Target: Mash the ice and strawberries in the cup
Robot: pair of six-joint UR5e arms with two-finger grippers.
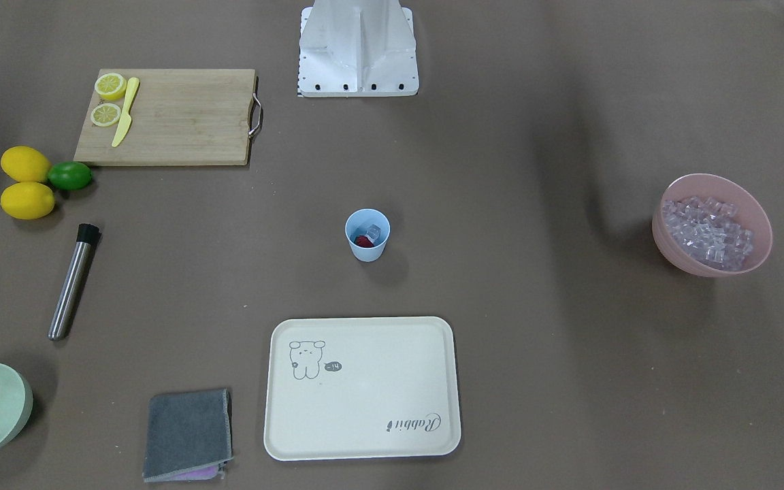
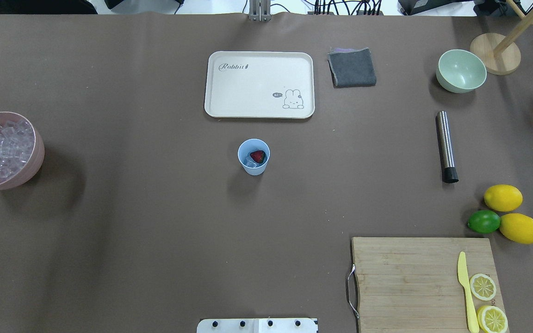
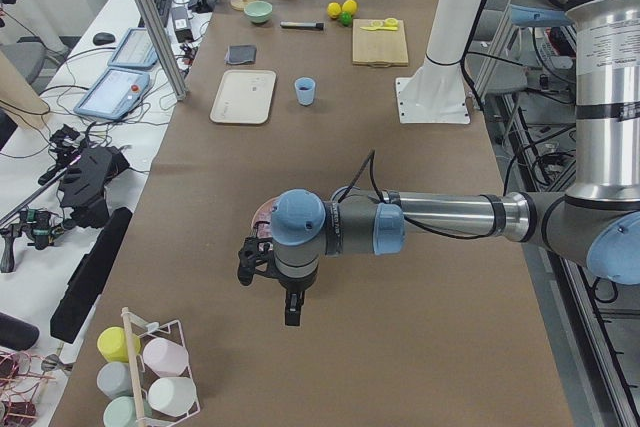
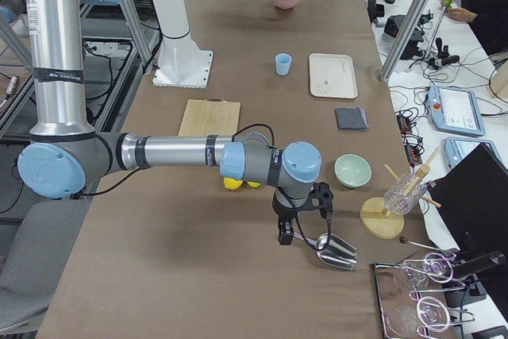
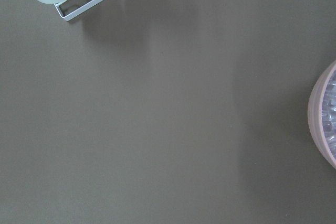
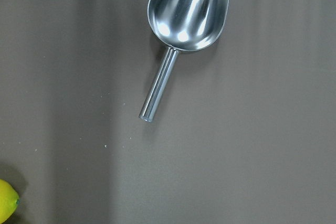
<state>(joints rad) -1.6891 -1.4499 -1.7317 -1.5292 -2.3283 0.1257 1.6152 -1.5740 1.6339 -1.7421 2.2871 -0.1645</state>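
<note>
Though can't tell L fingers [image 3: 291, 309], R fingers' spread, cup [image 2: 253, 169] holds glassy ice [image 2: 250, 162], strawberry [image 2: 258, 156].

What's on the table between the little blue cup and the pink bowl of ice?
Nothing: only bare brown table lies between the cup and the pink bowl, as the overhead view shows.

In the overhead view, the cup [image 2: 253, 159] stands at frame centre with bare table [image 2: 155, 231] on its left, right and lower sides; approach from above is unobstructed. Nearest obstacle: the tray [image 2: 248, 92], close above the cup in frame. The steel rod [image 2: 446, 145] lies well right; pink bowl [image 2: 36, 157] at left edge; cutting board [image 2: 410, 277] lower right.
</note>
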